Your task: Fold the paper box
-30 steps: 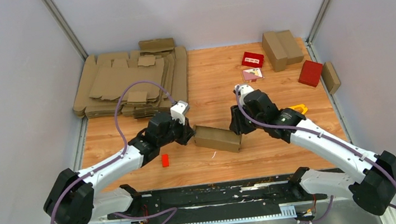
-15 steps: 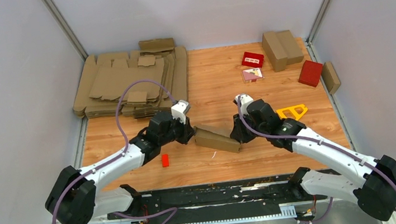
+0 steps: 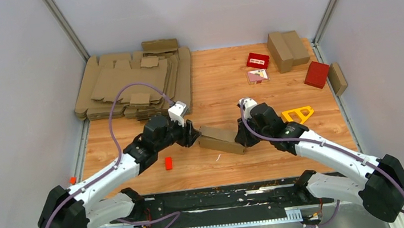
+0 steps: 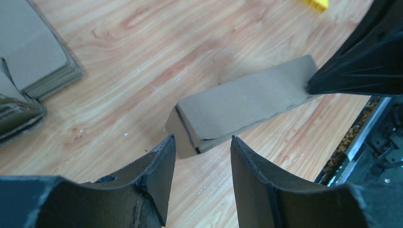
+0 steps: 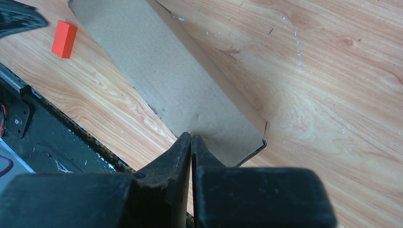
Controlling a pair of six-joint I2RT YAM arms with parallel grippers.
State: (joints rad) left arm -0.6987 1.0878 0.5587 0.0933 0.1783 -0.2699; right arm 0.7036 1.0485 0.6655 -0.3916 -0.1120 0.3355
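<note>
Left gripper (image 4: 202,142): jaws parted, wider than a moment ago; the left end of the paper box (image 3: 218,139) sits just beyond its tips. Right gripper (image 5: 191,137): fingers pinched together, tips on the box's right end. Box unmoved, mid-table (image 3: 213,84) between both grippers.

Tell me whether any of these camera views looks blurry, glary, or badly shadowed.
Top external view: even, diffuse light, sharp throughout, only faint shadows. Left wrist view: the folded brown cardboard box is crisp, with a soft shadow beside it; the left claw is dark and slightly soft. Right wrist view: the box is sharp, the right claw is nearly black, and there is no glare.
</note>
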